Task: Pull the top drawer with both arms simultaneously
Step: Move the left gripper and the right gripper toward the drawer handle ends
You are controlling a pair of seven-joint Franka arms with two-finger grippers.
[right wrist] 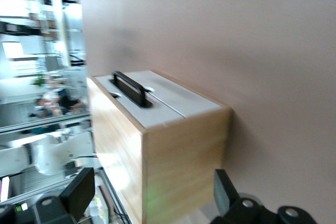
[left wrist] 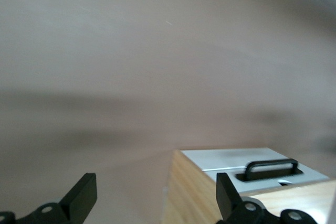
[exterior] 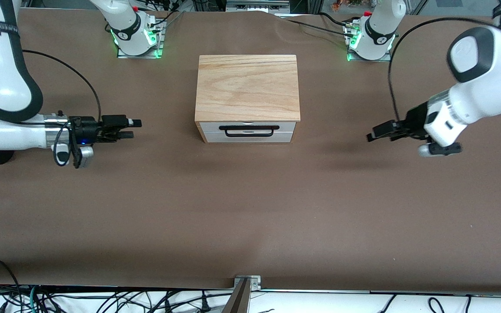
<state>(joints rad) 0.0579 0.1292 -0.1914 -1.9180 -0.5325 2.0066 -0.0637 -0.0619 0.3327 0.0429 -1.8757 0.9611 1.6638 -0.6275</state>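
While shut, top drawer (exterior: pixel 248 130) untouched.

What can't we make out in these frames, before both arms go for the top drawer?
- Inside of the top drawer: it is shut, so every view shows only the white front and black handle.
- Lower drawer inside: front view, the box hides all of it from above.
- Left gripper: left wrist view, fingers cut off by the edge.
- Right gripper: right wrist view, same.
- Room at the box's side: right wrist view, blurred.
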